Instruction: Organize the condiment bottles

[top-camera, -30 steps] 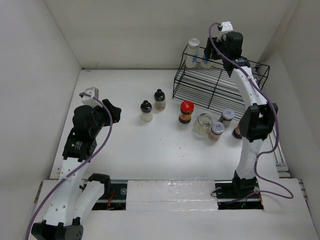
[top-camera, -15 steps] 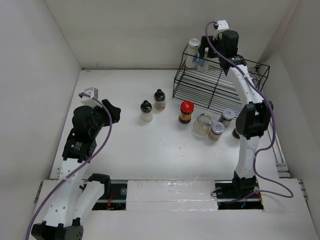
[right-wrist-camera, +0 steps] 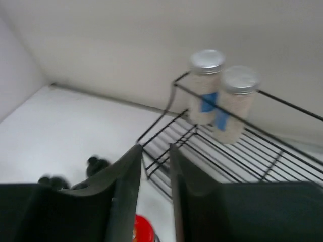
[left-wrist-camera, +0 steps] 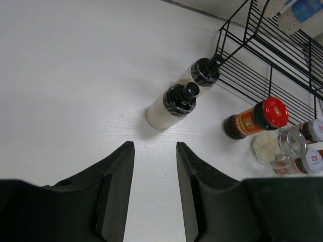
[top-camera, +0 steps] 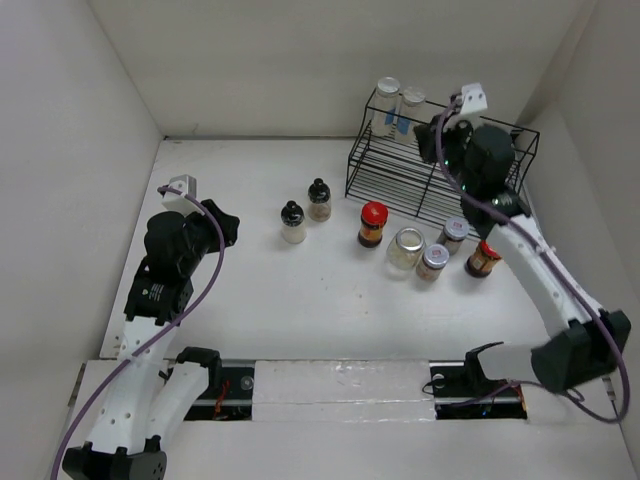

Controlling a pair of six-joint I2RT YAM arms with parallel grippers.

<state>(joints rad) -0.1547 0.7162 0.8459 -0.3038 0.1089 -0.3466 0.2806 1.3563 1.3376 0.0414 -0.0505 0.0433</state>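
Note:
Two silver-lidded blue-labelled bottles (top-camera: 386,104) (top-camera: 410,108) stand side by side on the top shelf of the black wire rack (top-camera: 400,175); the right wrist view shows them (right-wrist-camera: 206,85) (right-wrist-camera: 233,103). My right gripper (top-camera: 434,145) (right-wrist-camera: 155,147) is open and empty, just near of them over the rack. On the table stand two black-capped bottles (top-camera: 292,222) (top-camera: 319,199), a red-capped bottle (top-camera: 372,223), a clear jar (top-camera: 405,248), two silver-lidded jars (top-camera: 434,262) (top-camera: 455,234) and another red-capped amber bottle (top-camera: 483,258). My left gripper (top-camera: 225,222) (left-wrist-camera: 154,146) is open and empty, left of the black-capped bottles (left-wrist-camera: 174,103).
The rack's lower shelf (left-wrist-camera: 272,60) holds nothing. White walls close in the table at the back and both sides. The right arm's elbow hangs out past the table's right front.
My right gripper has let go of the second blue-labelled bottle on the rack's top shelf and drawn back toward the near right. The left arm has not moved.

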